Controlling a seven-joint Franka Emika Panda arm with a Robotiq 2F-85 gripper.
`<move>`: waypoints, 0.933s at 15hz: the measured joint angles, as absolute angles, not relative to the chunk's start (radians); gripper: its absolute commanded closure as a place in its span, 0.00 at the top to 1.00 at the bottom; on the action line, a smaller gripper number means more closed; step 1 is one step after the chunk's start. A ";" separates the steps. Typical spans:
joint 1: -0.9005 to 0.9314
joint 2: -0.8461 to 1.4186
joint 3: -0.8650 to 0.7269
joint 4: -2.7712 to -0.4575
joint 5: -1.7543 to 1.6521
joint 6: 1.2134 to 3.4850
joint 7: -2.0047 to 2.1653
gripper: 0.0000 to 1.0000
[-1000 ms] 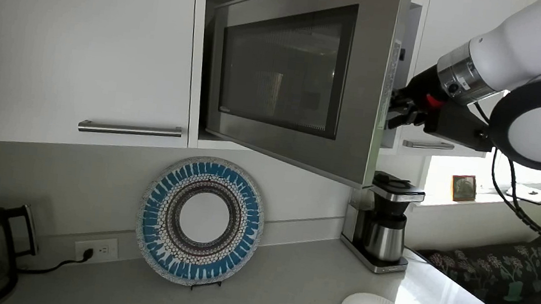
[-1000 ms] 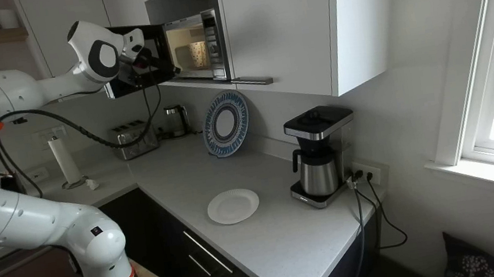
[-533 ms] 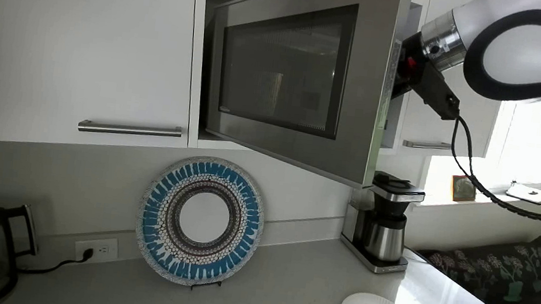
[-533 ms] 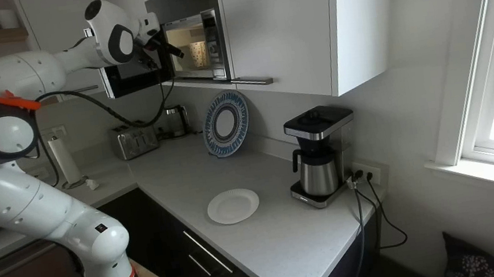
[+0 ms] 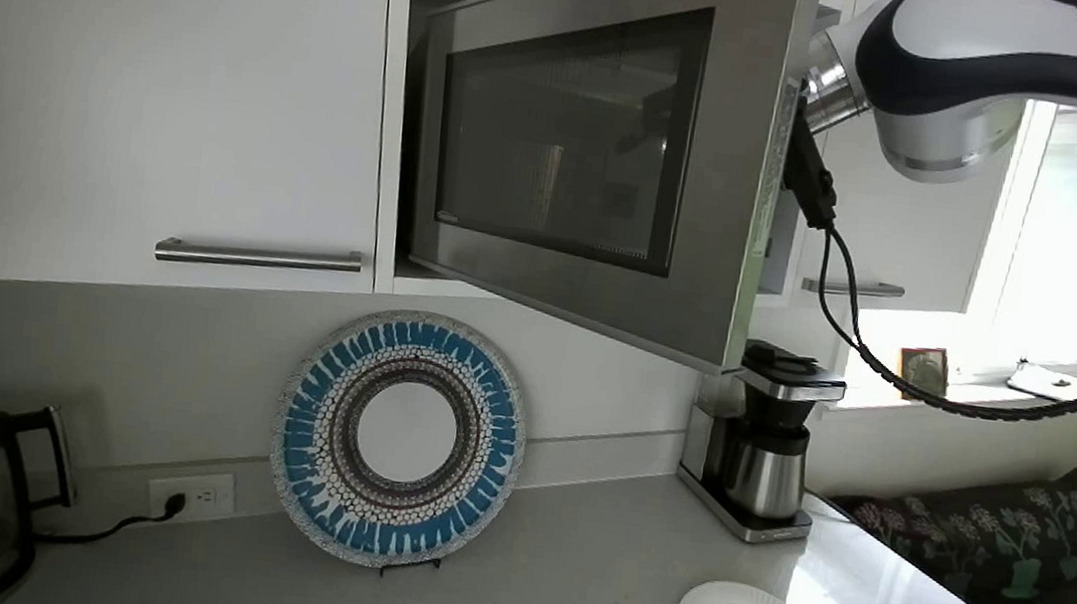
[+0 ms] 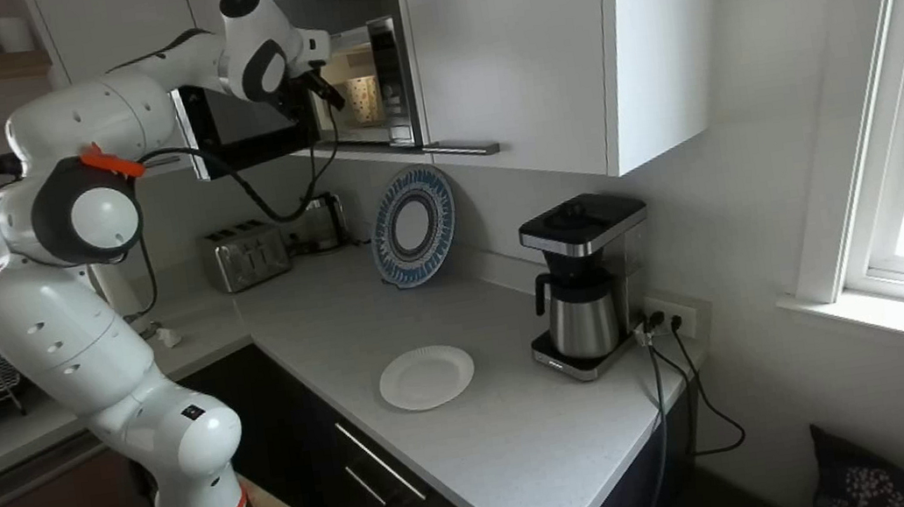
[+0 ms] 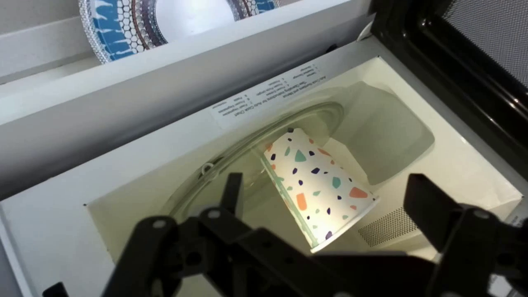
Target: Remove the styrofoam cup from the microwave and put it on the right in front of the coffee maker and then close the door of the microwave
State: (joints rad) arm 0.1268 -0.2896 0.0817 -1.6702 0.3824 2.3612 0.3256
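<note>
Microwave (image 6: pixel 392 76) opened, terrazzo-patterned cup (image 6: pixel 365 100) inside
In an exterior view, the microwave door (image 5: pixel 565 145) is swung out at upper centre; in the wrist view, the cup is seen mid-frame, beyond the widely spread hand (image 7: pixel 326 185).

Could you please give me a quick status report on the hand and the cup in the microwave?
Hand open, nothing held. Cup upright inside microwave. Door open; nothing visible between hand and cup.

Steel-framed, dark-windowed microwave door (image 5: pixel 605 149) stood open, white-and-black robot arm (image 5: pixel 984 64) partly behind it; black-and-silver coffee maker (image 5: pixel 762 456) sat on grey counter (image 5: pixel 571 566).
</note>
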 measured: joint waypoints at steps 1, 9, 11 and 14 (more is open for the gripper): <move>0.126 -0.275 0.081 -1.655 0.385 2.358 0.325 1.00; 0.125 -0.272 0.083 -1.653 0.422 2.421 0.325 1.00; 0.132 -0.261 0.080 -1.653 0.494 2.522 0.307 1.00; 0.156 -0.240 0.068 -1.653 0.628 2.630 0.244 1.00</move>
State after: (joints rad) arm 0.1564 -0.2401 0.0680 -1.6526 0.6276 2.6303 0.2437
